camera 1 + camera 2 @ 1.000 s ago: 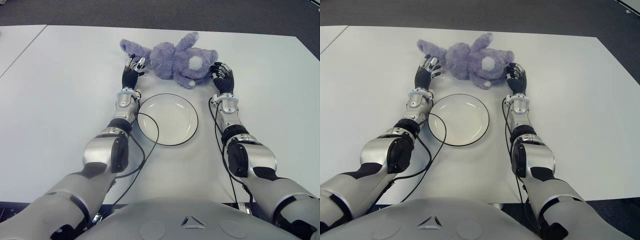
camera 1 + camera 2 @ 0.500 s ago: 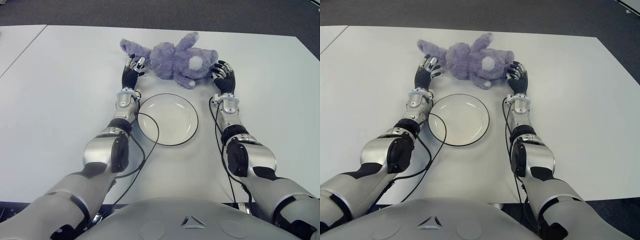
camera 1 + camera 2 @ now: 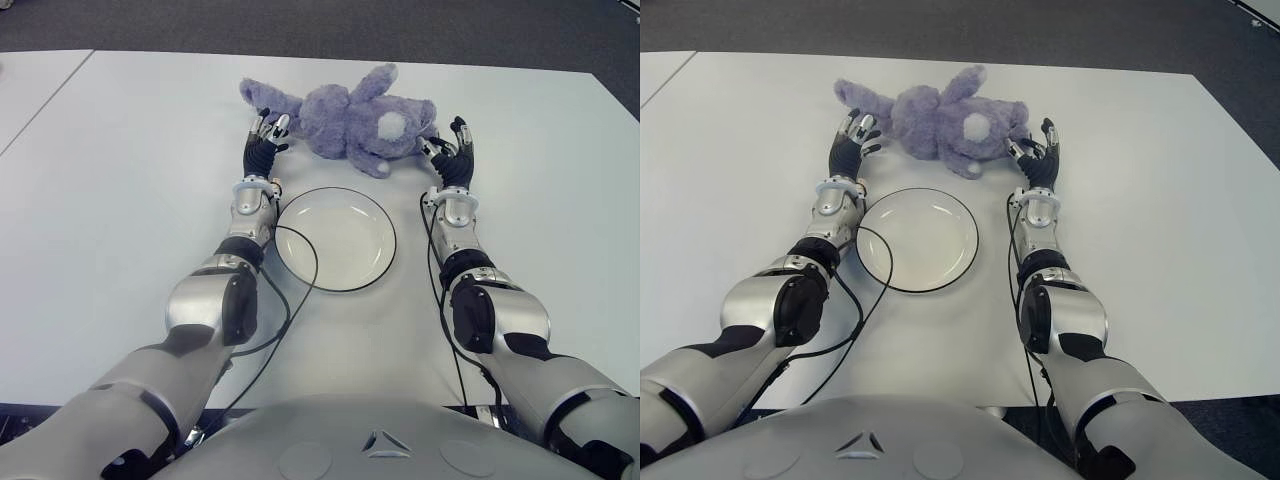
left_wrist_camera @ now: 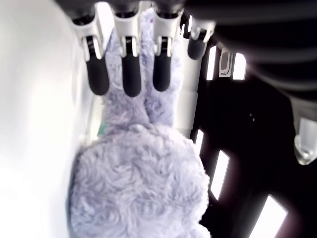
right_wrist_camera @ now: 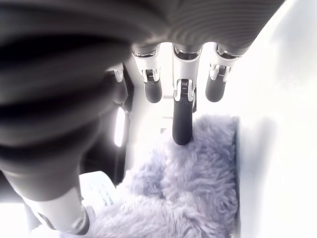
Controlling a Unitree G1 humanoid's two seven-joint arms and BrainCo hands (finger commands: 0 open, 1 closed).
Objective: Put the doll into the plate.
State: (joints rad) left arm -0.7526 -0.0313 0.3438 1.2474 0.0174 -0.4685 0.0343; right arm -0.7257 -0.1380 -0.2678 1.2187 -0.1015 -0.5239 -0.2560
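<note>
Right hand (image 3: 452,160) has uncurled, left hand (image 3: 264,145) spread, flanking doll (image 3: 345,118) beyond bare plate (image 3: 336,238).

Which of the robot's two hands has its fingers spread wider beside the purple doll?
The right hand: its fingers fan out by the doll, while the left hand keeps its less spread.
</note>
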